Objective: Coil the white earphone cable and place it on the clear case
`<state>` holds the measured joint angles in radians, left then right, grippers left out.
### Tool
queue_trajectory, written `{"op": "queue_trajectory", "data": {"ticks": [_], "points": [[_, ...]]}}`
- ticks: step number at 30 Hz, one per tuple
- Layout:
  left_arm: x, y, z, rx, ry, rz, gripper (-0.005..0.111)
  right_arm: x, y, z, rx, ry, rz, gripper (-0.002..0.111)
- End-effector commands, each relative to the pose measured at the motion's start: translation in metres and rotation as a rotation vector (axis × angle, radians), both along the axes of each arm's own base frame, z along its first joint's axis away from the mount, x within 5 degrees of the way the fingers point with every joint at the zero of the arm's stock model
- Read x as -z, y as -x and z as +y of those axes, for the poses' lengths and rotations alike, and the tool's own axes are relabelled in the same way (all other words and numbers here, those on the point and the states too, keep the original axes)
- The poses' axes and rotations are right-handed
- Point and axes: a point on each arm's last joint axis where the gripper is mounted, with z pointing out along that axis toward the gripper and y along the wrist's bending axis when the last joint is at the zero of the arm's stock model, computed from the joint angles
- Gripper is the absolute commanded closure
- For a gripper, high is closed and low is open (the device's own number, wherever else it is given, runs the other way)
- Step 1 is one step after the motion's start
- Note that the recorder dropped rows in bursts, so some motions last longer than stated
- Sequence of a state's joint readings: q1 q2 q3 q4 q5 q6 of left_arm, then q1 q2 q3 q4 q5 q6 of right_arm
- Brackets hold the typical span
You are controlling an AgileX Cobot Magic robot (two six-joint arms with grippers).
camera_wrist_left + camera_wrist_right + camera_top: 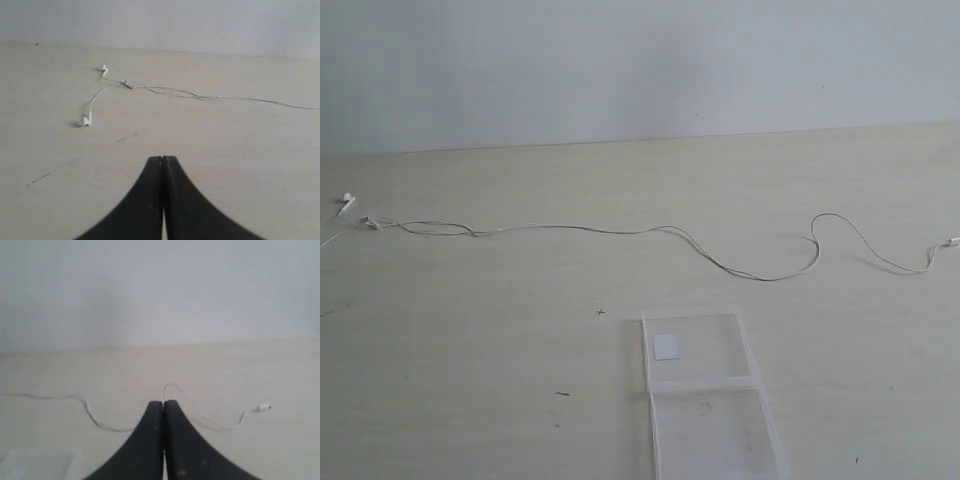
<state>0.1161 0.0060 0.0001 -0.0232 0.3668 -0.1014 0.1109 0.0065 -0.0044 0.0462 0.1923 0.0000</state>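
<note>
A pale table (470,330) meets a plain whitish wall (620,70). The left gripper (162,161) is closed tight on nothing, earbuds (84,121) ahead of it. The cable (620,231) lies uncoiled across the table, earbuds far left, plug (953,241) far right. Right of centre and nearer, the case (715,425) lies opened flat, apart from the cable, a white sticker (666,346) on its far panel. The right gripper (163,403) is closed too, empty.

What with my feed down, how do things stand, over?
Left gripper and right gripper shut, empty. White earphone cable uncoiled, stretched across the table. Clear case open flat, no cable on it. Path between them unobstructed.
</note>
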Motion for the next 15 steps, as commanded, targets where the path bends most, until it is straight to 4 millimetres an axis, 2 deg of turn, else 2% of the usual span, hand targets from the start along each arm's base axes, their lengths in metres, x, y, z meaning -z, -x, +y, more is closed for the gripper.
{"op": "queue_trajectory", "data": {"ticks": [1,4,6,9,13,14,15], "points": [[-0.001,0.000,0.000,-0.004,0.001,-0.013,0.107,-0.018,0.000,-0.001,0.015,-0.011,-0.213,0.108],[-0.001,0.000,0.000,-0.004,0.001,-0.013,0.107,-0.036,0.004,-0.003,0.026,-0.039,-0.415,0.108],[-0.001,0.000,0.000,-0.004,0.001,-0.013,0.107,-0.048,0.009,-0.004,0.015,-0.172,-0.546,0.108],[-0.001,0.000,0.000,-0.004,0.001,-0.013,0.107,-0.057,0.013,-0.005,-0.020,-0.333,-0.631,0.108],[-0.001,0.000,0.000,-0.004,0.001,-0.013,0.107,-0.073,0.016,-0.005,-0.022,-0.334,-0.611,0.108],[-0.001,0.000,0.000,-0.004,0.001,-0.013,0.107,-0.079,0.017,-0.004,-0.021,-0.321,-0.566,0.108],[-0.001,0.000,0.000,-0.004,0.001,-0.013,0.107,-0.091,0.014,-0.003,-0.006,-0.243,-0.450,0.108]]}}
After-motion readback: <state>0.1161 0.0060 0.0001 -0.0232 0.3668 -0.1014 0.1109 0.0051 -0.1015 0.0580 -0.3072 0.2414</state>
